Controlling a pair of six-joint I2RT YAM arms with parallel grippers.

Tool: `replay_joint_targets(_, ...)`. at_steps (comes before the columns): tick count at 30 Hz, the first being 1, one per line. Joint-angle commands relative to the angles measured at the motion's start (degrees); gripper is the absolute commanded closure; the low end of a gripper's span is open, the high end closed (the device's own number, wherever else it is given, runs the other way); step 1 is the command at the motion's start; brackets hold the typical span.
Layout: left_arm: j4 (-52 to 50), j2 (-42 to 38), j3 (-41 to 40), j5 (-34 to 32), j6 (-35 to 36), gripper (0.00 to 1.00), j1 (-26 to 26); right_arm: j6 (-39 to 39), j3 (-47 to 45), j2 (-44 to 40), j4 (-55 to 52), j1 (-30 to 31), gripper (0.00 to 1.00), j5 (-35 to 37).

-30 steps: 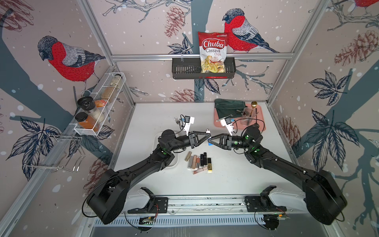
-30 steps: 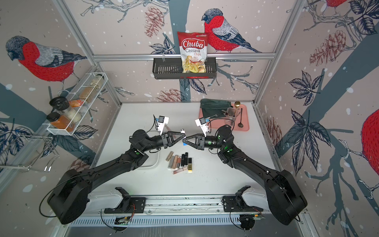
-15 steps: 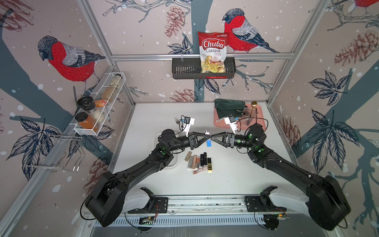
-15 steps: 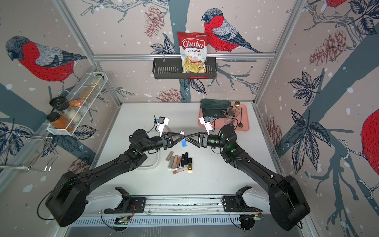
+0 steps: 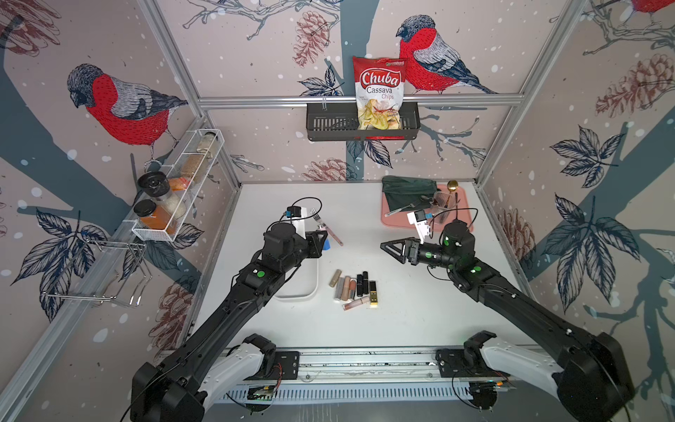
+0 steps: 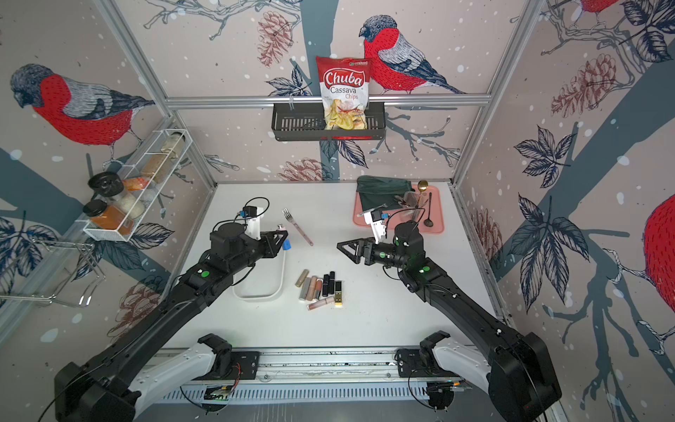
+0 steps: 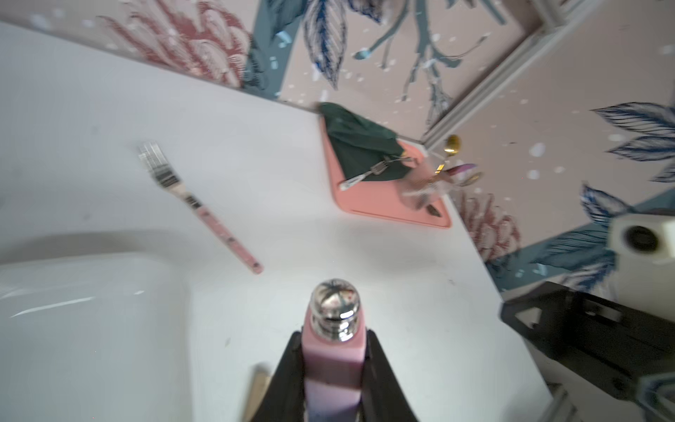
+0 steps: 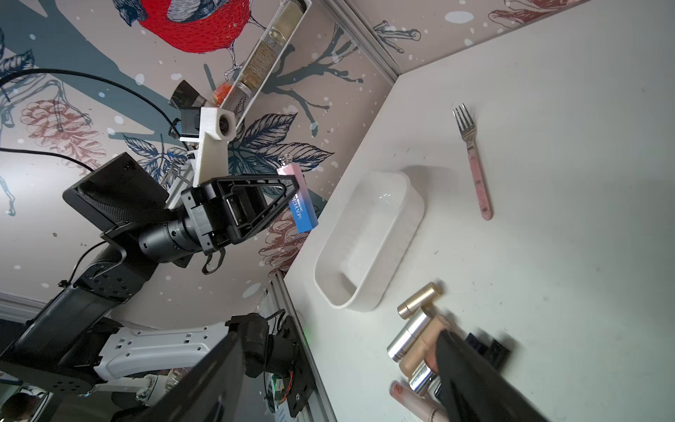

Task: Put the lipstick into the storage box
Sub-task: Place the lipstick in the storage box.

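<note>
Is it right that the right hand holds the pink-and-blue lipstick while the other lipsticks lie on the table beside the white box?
Not quite: the left hand holds the pink-and-blue lipstick, as the right wrist view shows. The other lipsticks do lie on the table beside the white box.

"Chuba Cassava Chips" on red bag (image 5: 380, 95), "MAYC…" on lipstick (image 8: 305, 215)
</note>
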Motion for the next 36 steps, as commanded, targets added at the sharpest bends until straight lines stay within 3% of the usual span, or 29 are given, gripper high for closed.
replay_joint_targets(1,-8.55,0.51,-0.16,-7.28,2.54,1.00,1.43,-4.73,1.96,1.09,-4.38,2.95,0.14,5.68)
replay_joint_targets(9,-8.27,11.02,0.70,-7.36,4.89,1.00,4.14,-6.63,3.03,3.08,-7.27,8.03,0.14,10.76)
replay_joint_targets(27,-6.51,28.96,3.85,-6.22,9.47,1.00,7.56,-7.49,1.70,3.17,-8.30,8.18,0.13,12.63)
replay_joint_targets(36,-5.22,33.10,4.75,-3.60,9.56,1.00,7.55,-7.68,1.17,3.64,-10.60,6.78,0.13,15.51)
